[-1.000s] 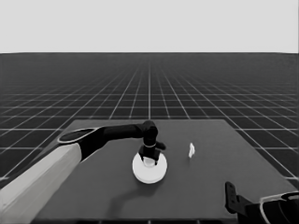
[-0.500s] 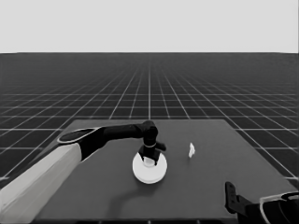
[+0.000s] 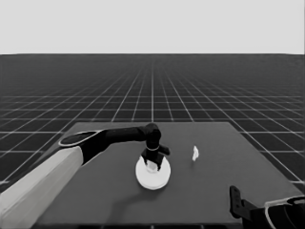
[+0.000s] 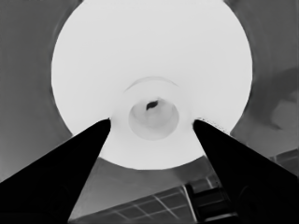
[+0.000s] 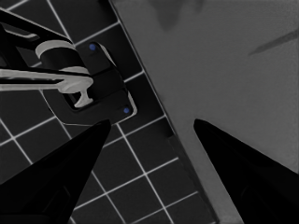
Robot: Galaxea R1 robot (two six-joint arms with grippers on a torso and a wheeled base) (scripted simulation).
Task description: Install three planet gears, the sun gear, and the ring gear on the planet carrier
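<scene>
Little has shifted since the earlier frame: the left gripper [image 3: 153, 164] stays at frame centre, fingers spread around the hub of the larger round part [image 3: 152, 173], which hides any gears, suggesting assembly is nearly complete; the right gripper [image 5: 149, 140] waits open at lower right.

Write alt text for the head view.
The left gripper hangs over a white round part at mid-table, its arm entering from the left. A thin white piece lies to the right; the right arm waits at the lower right corner.

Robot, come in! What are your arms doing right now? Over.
Left end effector over the larger round part at mid-table, fingers open astride its raised centre hub. Right end effector parked, open, at the table's near right corner. Thin white piece lies apart, not in the way.
</scene>
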